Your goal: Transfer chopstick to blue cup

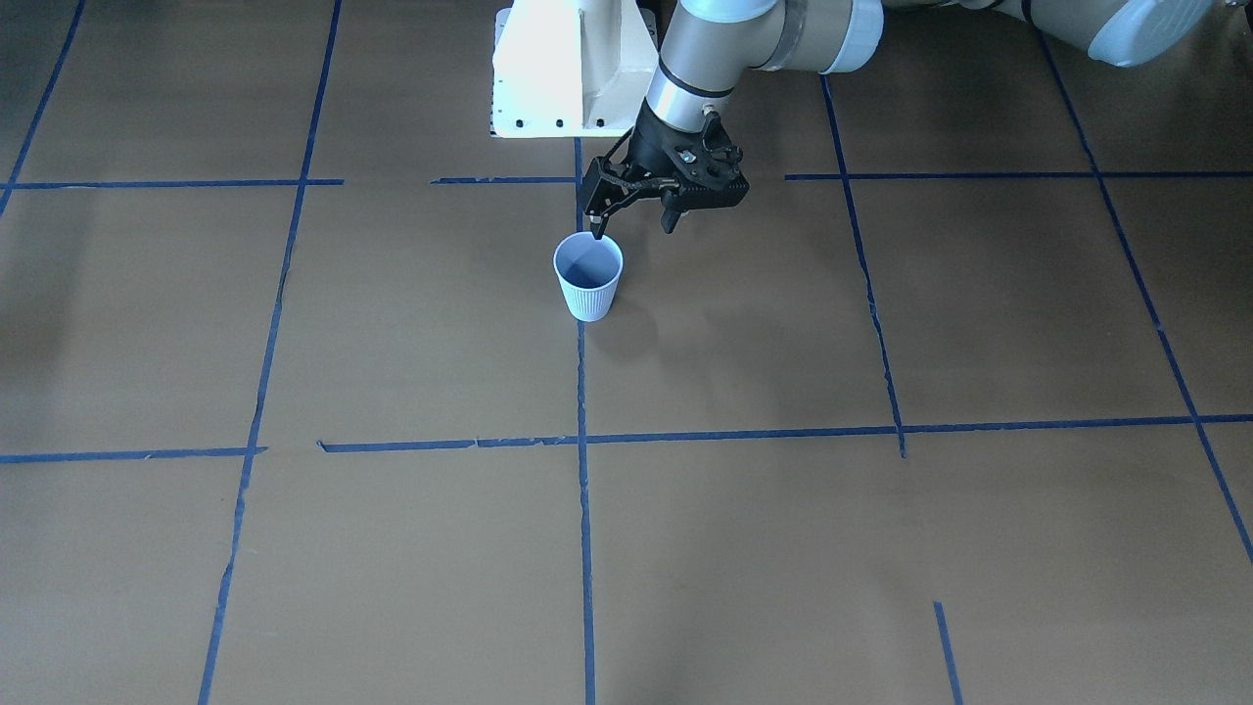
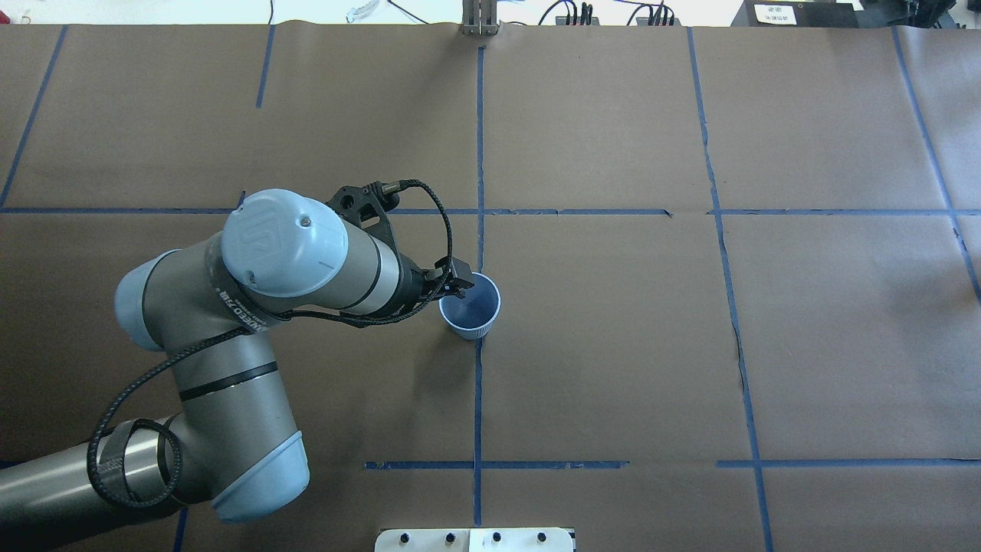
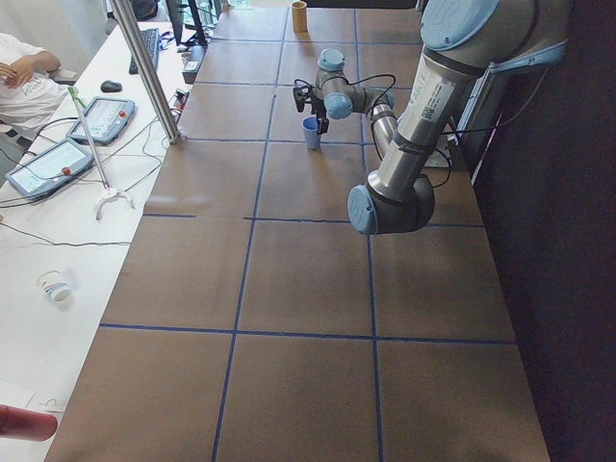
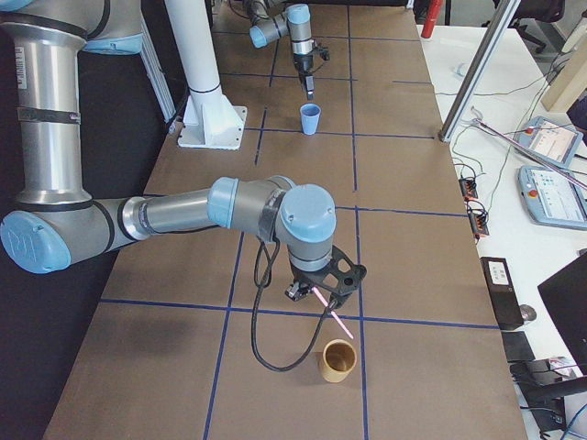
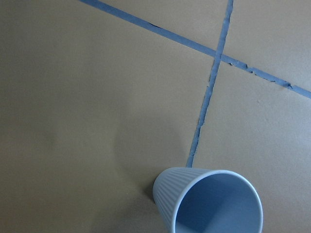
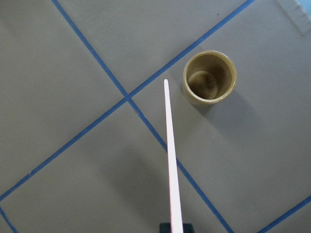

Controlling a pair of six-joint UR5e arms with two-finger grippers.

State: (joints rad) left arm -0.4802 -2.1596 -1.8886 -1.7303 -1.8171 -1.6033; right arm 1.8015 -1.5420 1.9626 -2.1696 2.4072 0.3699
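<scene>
The blue cup [image 1: 588,279] stands upright on a tape line near the robot's base, and nothing shows inside it [image 2: 470,310] [image 5: 209,204]. My left gripper [image 1: 633,225] hangs open just behind the cup. One fingertip [image 1: 597,231] is at the cup's rim and the other is well off to the side. Far down the table, my right gripper [image 4: 314,291] is shut on the chopstick [image 6: 170,155], a thin pink stick pointing down and outward. The stick's free tip [image 4: 347,335] hangs above the table, close beside a brown cup [image 4: 337,360].
The brown cup [image 6: 209,77] stands upright next to a tape crossing. The white robot base [image 1: 568,69] sits behind the blue cup. Beside the table, a bench holds teach pendants [image 3: 48,164], cables and a paper cup [image 3: 55,285]. A seated person [image 3: 24,72] is at its far end.
</scene>
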